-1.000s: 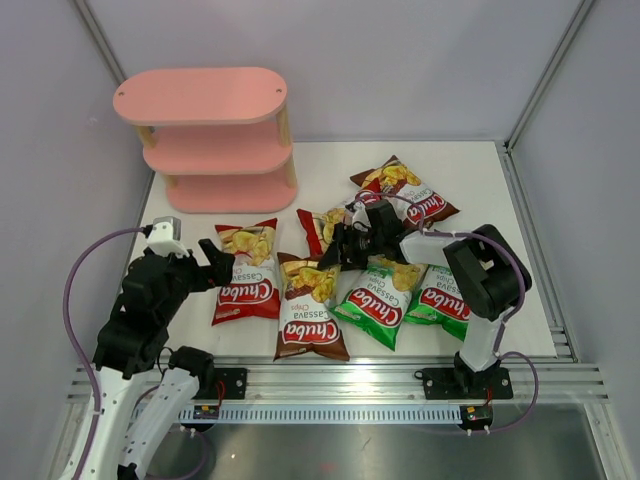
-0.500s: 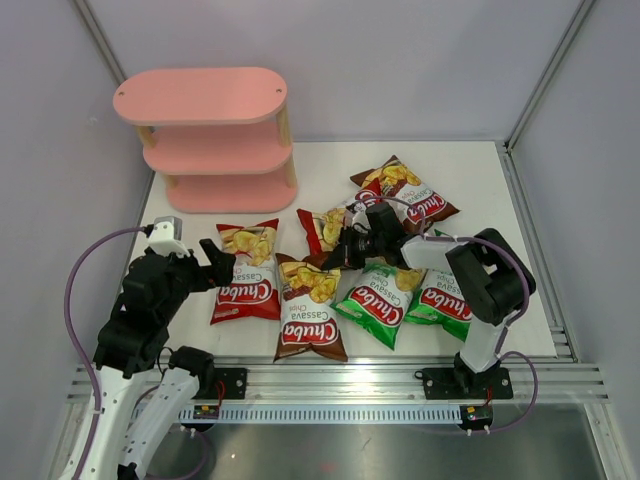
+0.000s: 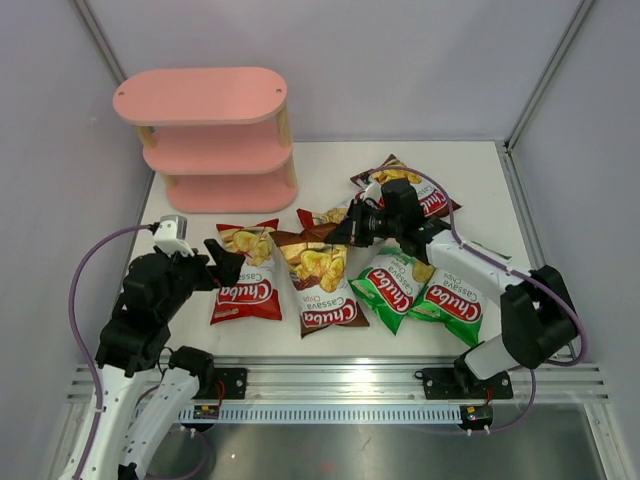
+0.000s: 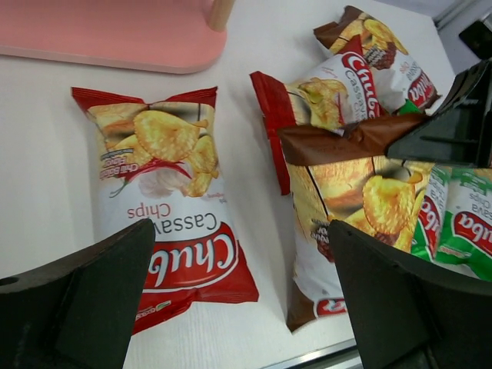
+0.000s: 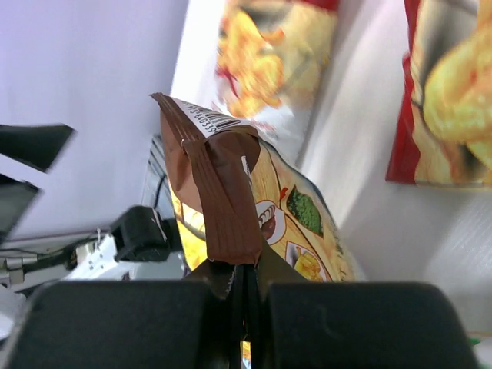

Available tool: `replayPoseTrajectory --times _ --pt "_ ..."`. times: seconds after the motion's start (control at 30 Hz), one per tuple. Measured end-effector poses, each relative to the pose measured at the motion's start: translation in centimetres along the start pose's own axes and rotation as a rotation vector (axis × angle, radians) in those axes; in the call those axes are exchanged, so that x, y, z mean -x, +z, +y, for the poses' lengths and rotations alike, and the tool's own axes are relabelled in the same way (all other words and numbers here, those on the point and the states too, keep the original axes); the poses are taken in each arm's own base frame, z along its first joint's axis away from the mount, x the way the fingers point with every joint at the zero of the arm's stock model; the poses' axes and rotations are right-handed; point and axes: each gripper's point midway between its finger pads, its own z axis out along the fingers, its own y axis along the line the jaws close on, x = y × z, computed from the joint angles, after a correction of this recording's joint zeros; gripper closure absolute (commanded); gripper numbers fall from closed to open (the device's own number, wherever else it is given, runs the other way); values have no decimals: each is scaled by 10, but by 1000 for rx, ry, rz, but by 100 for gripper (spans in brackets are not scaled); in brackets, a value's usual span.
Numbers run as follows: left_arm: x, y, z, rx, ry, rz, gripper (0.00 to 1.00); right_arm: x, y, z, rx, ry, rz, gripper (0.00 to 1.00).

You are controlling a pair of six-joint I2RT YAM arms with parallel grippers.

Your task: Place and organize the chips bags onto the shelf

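Note:
My right gripper (image 3: 345, 232) (image 5: 246, 286) is shut on the crimped top edge of a brown chips bag (image 3: 322, 282) (image 5: 231, 192), whose top end is raised off the table. To its left a red-white bag (image 3: 245, 275) (image 4: 165, 207) lies flat, with my left gripper (image 3: 215, 265) (image 4: 242, 307) open high above the table. Another red-white bag (image 3: 322, 218) and a second brown bag (image 3: 432, 200) lie behind, partly hidden by the right arm. Two green bags (image 3: 392, 288) (image 3: 455, 297) lie at the right. The pink shelf (image 3: 205, 140) stands bare at the back left.
The shelf's bottom board (image 4: 115, 34) reaches the table close behind the red-white bag. White walls close the cell on the left, back and right. An aluminium rail (image 3: 340, 380) runs along the near table edge.
The right gripper shut on the brown bag's top edge and pulled it up, shifting the bag. The left arm stayed in place.

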Motion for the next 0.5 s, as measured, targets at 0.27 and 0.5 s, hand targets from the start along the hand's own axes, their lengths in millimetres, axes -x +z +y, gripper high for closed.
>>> replayPoseTrajectory --times 0.27,0.5 --pt "-9 12 -35 -206 -66 13 1 60 -39 62 10 -43 -218 100" --pt "0 12 -71 -435 -149 -71 1 113 -70 118 52 -20 -397 100"
